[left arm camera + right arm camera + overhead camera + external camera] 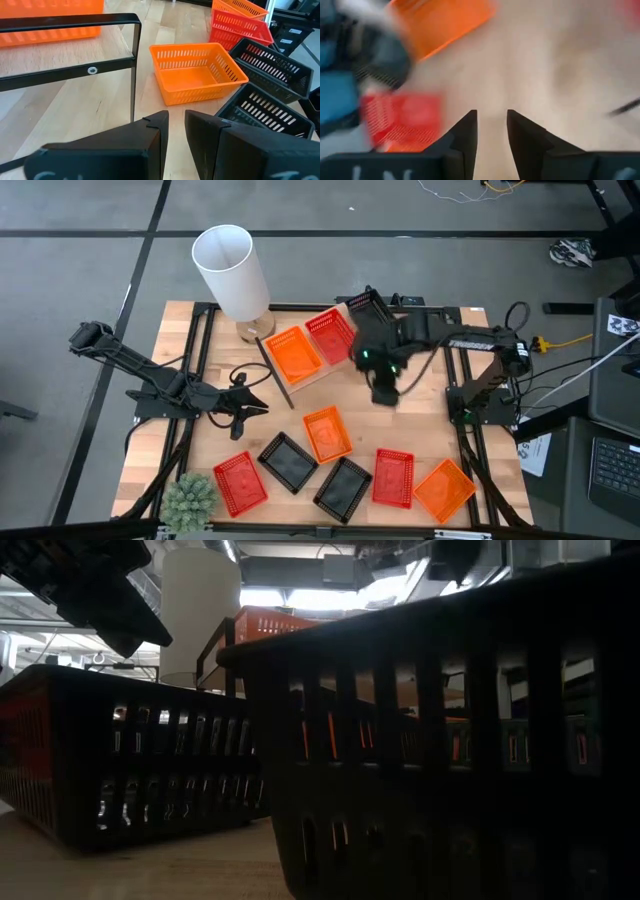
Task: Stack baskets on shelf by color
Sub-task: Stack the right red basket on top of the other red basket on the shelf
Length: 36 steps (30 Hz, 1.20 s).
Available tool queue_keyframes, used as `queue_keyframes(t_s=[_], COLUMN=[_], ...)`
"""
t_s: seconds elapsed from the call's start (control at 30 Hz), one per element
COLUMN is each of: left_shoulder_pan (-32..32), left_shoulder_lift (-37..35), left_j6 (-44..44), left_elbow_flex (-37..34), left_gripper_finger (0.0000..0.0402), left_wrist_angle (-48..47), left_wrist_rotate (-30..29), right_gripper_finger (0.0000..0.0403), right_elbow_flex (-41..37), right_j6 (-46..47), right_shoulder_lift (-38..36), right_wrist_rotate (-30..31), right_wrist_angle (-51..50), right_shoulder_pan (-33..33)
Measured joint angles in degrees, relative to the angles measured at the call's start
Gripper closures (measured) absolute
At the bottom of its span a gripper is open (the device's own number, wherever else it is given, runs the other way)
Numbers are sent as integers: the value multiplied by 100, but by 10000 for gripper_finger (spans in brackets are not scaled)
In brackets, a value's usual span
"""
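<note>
Fingers (470, 137) of the right gripper (491, 131) stand a narrow gap apart, holding nothing, above bare tabletop (420, 425) at centre frame in the high view. Left gripper (175, 131), left of centre, is likewise slightly parted and empty. On the shelf (283, 392) at upper centre sit an orange basket (294, 353), a red basket (331, 335) and a black basket (366, 307). Six more baskets lie along the lower edge, one black basket nearest the left gripper.

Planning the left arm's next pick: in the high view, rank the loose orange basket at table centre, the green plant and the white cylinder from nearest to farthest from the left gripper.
From the left gripper:
1. Orange basket, just right of it.
2. Green plant, front-left corner.
3. White cylinder, back edge, beside the shelf.
</note>
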Motion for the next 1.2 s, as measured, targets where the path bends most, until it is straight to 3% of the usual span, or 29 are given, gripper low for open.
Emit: queue_keyframes(t_s=[0.13,0.27,0.43,0.6,0.87,1.2], left_shoulder_pan=[0,0,0,0,0,0], left_shoulder_lift=[-2,-2,-2,-2,-1,-2], left_j6=[0,2,4,4,2,-293], left_elbow_flex=[0,-1,-2,0,0,0], left_gripper_finger=[345,345,345,345,345,345], left_wrist_angle=[0,2,2,2,2,14], left_wrist_rotate=[0,0,0,0,0,0], right_gripper_finger=[301,302,302,302,302,302], right_elbow_flex=[-380,-901,-1693,-2438,-3571,-4035], right_j6=[345,1156,1879,3205,4416,4413], right_shoulder_lift=[13,15,15,15,79,364], right_wrist_rotate=[-244,-213,139,94,757,784], right_wrist_angle=[-94,495,1865,3479,5741,5965], right_shoulder_pan=[861,1816,2915,3672,4461,4595])
